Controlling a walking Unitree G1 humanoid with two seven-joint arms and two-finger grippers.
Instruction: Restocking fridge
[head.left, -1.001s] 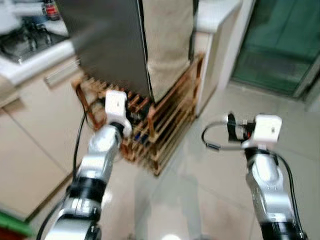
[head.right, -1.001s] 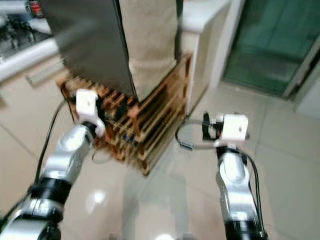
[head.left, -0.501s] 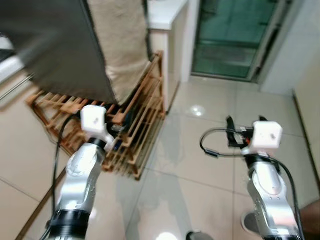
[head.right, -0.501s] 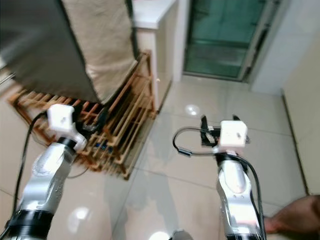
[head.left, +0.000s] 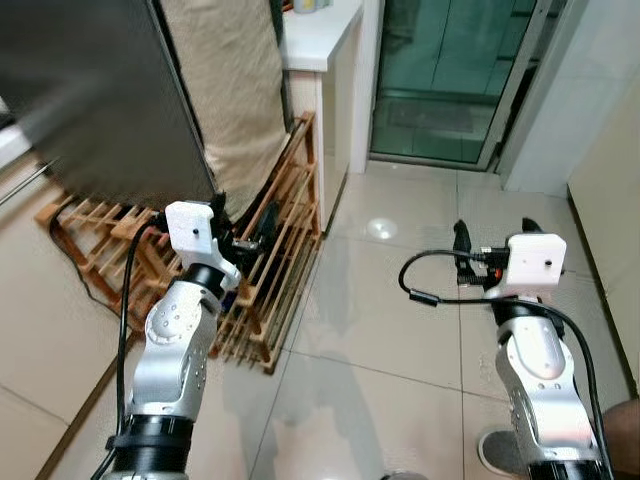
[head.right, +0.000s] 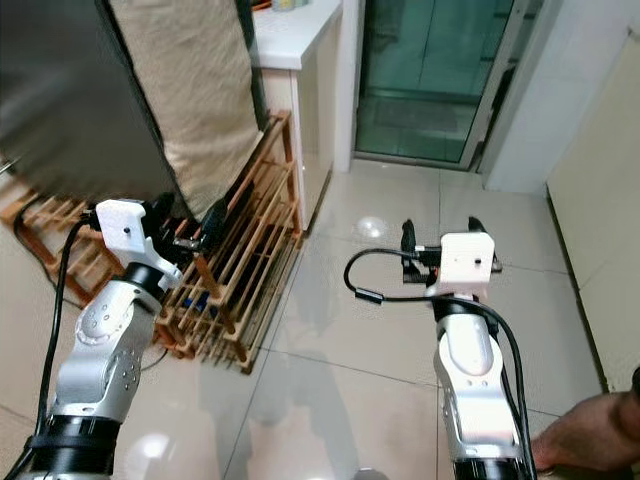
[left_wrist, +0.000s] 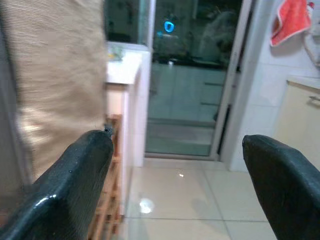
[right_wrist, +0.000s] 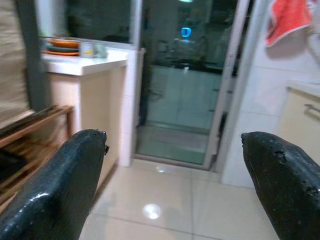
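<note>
Left end effector (left_wrist: 175, 190) spread, empty, beside the wooden rack (head.left: 285, 215); right end effector (right_wrist: 175, 185) spread, empty, over floor (head.left: 400, 330) right of the rack.

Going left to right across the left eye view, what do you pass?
Dark fridge side → beige cloth → wooden rack → glass door → right gripper.

Grey fridge (head.left: 100, 100) — door apparently shut.
</note>
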